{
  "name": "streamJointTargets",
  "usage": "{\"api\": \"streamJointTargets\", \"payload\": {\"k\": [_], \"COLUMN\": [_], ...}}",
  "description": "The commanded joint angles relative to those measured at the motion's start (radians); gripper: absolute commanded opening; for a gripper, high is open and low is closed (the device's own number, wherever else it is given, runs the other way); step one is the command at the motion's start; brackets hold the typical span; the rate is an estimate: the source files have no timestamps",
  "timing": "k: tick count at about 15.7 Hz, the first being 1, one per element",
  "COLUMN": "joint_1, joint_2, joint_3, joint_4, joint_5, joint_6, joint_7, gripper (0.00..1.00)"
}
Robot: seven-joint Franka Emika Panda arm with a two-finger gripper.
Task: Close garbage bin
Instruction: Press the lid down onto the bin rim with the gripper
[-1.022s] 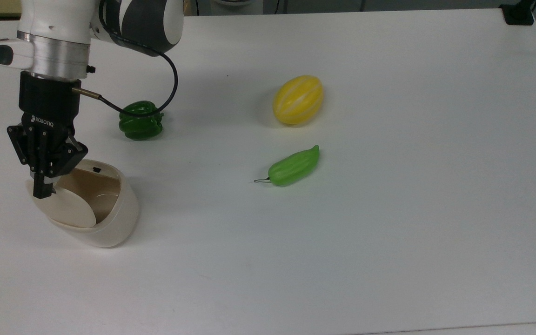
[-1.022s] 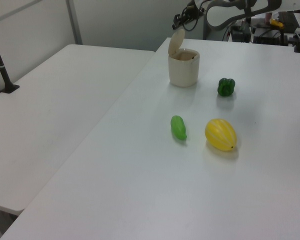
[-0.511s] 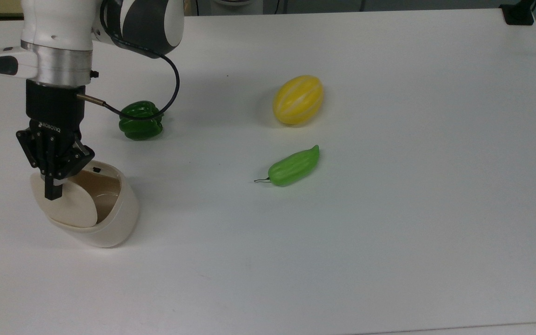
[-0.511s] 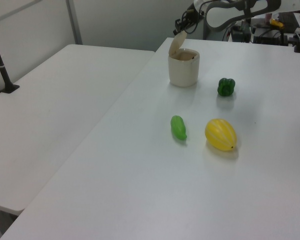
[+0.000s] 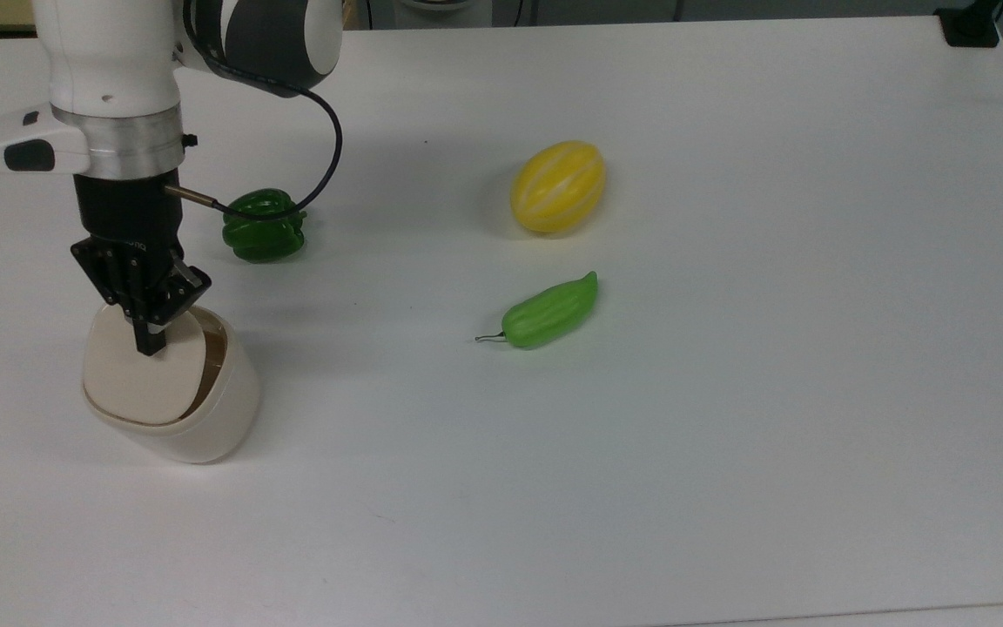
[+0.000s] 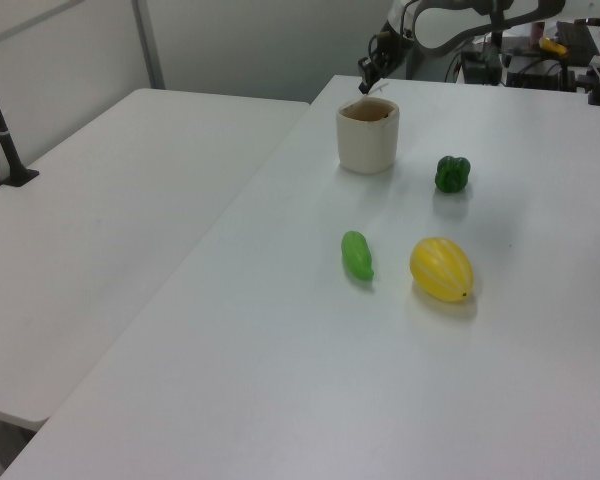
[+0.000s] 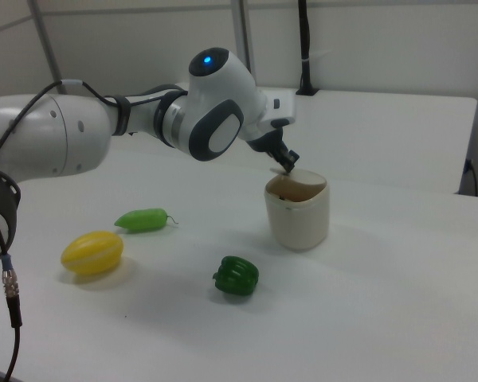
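The cream garbage bin (image 5: 205,427) stands at the top view's lower left. Its lid (image 5: 140,379) lies almost flat over the opening, and a narrow dark gap stays along the lid's right edge. My gripper (image 5: 150,342) points down from above with its fingers shut together, the tip touching the lid's far edge. In the right view the gripper (image 7: 287,165) rests on the raised edge of the lid, with some dark interior showing under the tilted lid. In the left view the gripper (image 6: 366,87) sits just over the bin (image 6: 368,138).
A dark green bell pepper (image 5: 263,226) lies close behind the bin, beside my arm's cable. A yellow melon (image 5: 557,186) and a light green pepper (image 5: 549,312) lie mid-table. The white table (image 5: 728,453) spreads wide to the top view's right.
The lid has swung down from nearly upright to almost flat over the bin. My gripper moved toward the top view's right, following the lid.
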Motion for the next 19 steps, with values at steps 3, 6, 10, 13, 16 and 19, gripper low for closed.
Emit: {"api": "streamJointTargets", "payload": {"k": [3, 6, 10, 13, 16, 19], "joint_1": [0.009, 0.008, 0.009, 0.011, 0.009, 0.009], "joint_2": [-0.013, -0.009, -0.001, 0.007, 0.008, 0.016], "joint_3": [-0.005, -0.005, -0.005, -0.005, -0.005, -0.005], "joint_4": [-0.045, -0.048, -0.058, -0.058, -0.058, -0.058], "joint_5": [0.007, 0.007, 0.007, 0.007, 0.007, 0.007], "joint_6": [-0.057, -0.057, -0.057, -0.057, -0.056, -0.056], "joint_7": [-0.038, -0.043, -0.044, -0.044, -0.044, -0.043], "gripper": [0.0, 0.0, 0.0, 0.0, 0.0, 0.0]}}
